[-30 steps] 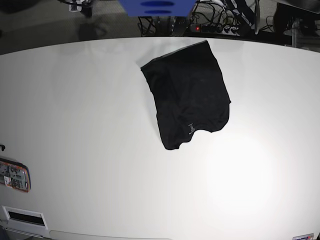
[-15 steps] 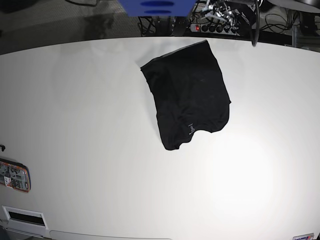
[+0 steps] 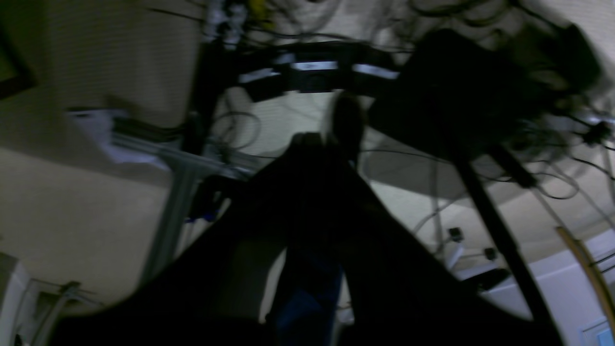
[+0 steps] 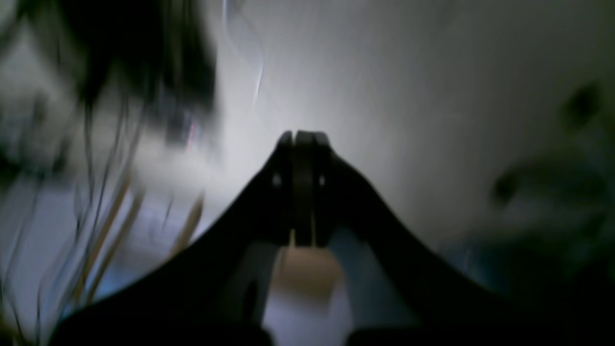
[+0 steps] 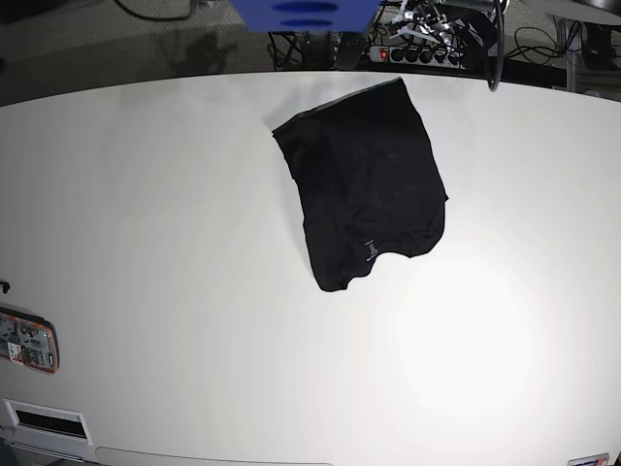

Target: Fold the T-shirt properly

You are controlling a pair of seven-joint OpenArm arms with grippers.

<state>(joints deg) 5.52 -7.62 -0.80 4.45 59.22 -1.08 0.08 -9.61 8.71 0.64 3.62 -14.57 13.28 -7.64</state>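
Observation:
The T-shirt (image 5: pixel 367 184) is plain black and lies folded into a compact, roughly rectangular bundle on the white table (image 5: pixel 146 223), a little right of centre toward the far edge. A small pale tag (image 5: pixel 370 249) shows near its front edge. Neither gripper is over the table in the base view. In the blurred right wrist view, my right gripper (image 4: pixel 302 139) is shut with nothing between its fingers, facing a pale surface. My left gripper (image 3: pixel 318 144) appears as a dark blurred shape with its jaws together, pointing at cables and a frame off the table.
A power strip with tangled cables (image 5: pixel 417 50) lies beyond the table's far edge. A blue mount (image 5: pixel 303 12) hangs at the top centre. A red-and-white labelled item (image 5: pixel 27 346) and a white box (image 5: pixel 44 420) sit at the near left corner.
The T-shirt has not moved. An arm part at the top left edge has left the base view, and a metallic part has appeared near the cables at the top right.

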